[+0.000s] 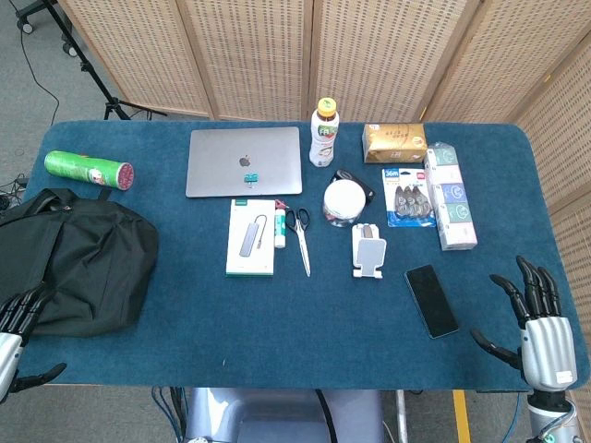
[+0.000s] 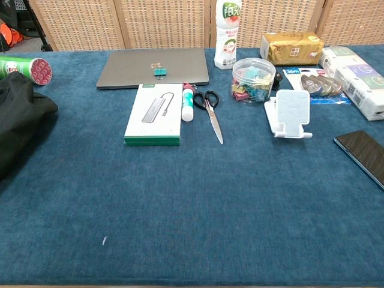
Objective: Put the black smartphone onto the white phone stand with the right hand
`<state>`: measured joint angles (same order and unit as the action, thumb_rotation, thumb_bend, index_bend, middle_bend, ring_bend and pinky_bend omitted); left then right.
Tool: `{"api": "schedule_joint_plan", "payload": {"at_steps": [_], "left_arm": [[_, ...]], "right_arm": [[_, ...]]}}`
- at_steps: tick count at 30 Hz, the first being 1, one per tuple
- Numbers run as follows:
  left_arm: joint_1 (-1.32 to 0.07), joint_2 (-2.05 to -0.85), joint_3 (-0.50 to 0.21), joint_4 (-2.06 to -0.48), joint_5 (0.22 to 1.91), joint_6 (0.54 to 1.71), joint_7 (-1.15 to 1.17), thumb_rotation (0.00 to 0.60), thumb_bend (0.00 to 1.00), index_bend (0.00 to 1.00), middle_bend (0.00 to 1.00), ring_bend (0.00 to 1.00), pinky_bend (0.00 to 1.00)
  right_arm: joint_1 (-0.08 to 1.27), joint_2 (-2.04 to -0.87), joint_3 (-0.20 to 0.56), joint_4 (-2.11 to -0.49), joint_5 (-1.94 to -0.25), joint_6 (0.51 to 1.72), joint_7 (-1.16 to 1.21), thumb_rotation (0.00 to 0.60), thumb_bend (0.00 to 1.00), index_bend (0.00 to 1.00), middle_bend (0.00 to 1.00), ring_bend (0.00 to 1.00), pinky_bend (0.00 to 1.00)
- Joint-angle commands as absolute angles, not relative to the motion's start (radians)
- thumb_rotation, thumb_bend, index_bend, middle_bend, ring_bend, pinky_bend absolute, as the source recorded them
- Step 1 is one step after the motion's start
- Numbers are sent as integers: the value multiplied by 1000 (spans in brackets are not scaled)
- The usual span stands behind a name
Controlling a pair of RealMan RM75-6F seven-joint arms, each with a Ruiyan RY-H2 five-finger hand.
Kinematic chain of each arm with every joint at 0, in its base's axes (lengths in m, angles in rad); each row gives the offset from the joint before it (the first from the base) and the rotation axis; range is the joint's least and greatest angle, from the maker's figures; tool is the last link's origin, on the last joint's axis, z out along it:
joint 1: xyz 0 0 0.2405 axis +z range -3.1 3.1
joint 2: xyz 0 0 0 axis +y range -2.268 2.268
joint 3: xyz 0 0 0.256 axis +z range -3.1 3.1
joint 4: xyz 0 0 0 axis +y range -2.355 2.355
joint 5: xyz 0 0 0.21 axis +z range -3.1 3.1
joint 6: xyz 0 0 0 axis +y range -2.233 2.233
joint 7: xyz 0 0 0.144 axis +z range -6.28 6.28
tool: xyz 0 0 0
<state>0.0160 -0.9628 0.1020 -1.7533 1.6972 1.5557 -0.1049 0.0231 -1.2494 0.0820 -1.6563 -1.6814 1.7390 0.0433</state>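
Right hand (image 1: 538,334) at the lower right corner of the head view, off the near edge of the desk (image 1: 277,323), back toward the camera, fingers (image 1: 528,288) spread apart and pointing up-frame, holding nothing. Left hand (image 1: 17,337) at the lower left corner, only partly in frame; dark fingers apart, nothing in them, just beside the black bag (image 1: 74,263). Neither hand appears in the chest view.

Black smartphone (image 1: 431,300) lies flat, screen up, on the blue cloth at lower right of centre, up-left of the right hand and apart from it. Chest view catches it at the right edge (image 2: 363,155), cropped.

White phone stand (image 1: 367,251) stands just up-left of the phone, near but not touching; backrest tilted, nothing on it. Chest view: right of centre (image 2: 290,114).

Mid-frame: scissors (image 1: 300,235), a white stick tube (image 1: 280,224) beside them, white boxed hub (image 1: 251,237). Clear tub (image 1: 343,202) of coloured clips just behind the stand.

Farther back: closed grey laptop (image 1: 244,161) with a small green clip on the lid, drink bottle (image 1: 323,133), tan packet (image 1: 394,142), correction-tape pack (image 1: 407,197), row of tissue packs (image 1: 451,196) at right. Green can (image 1: 89,171) on its side at upper left.
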Motion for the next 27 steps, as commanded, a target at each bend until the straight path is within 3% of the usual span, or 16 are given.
{"api": "schedule_joint_plan", "payload": {"at_steps": [1,5,9,11,12,16,22,27], "left_arm": [[16,-962,102,-1754,1696,1555,-105,600,0,0,0,0,64],[17,-962,103,-1754,1697,1555,-106,600,0,0,0,0,64],[18,-959,103,-1754,1700,1561,-116,600,0,0,0,0,64],[14,-961,99,-1755,1696,1557,-107,600,0,0,0,0,64],[13,-961,98,-1757,1694,1556,-103,600,0,0,0,0,64],[11,-965,92,-1765,1682,1548,-86,600,0,0,0,0,64],[1,-977,85,-1773,1656,1520,-48,600,0,0,0,0,64],[-3,-982,84,-1780,1646,1507,-32,600,0,0,0,0,64]], "right_arm": [[24,-1247,79,-1656,-1683,1732,42,600,0,193,0,0,9],[29,-1233,70,-1656,-1679,1706,38,600,0,193,27,0,10],[74,-1175,59,-1612,-1672,1599,24,600,0,192,31,0,9],[203,-1113,78,-1401,-1692,1408,-64,600,0,192,8,0,9],[231,-1111,80,-1353,-1701,1380,-35,600,0,192,2,0,10],[295,-1141,78,-1132,-1754,1366,12,600,0,192,2,0,10],[368,-1292,24,-717,-1827,1377,138,600,0,192,6,0,9],[391,-1383,-23,-556,-1842,1363,235,600,0,192,30,0,10]]}}
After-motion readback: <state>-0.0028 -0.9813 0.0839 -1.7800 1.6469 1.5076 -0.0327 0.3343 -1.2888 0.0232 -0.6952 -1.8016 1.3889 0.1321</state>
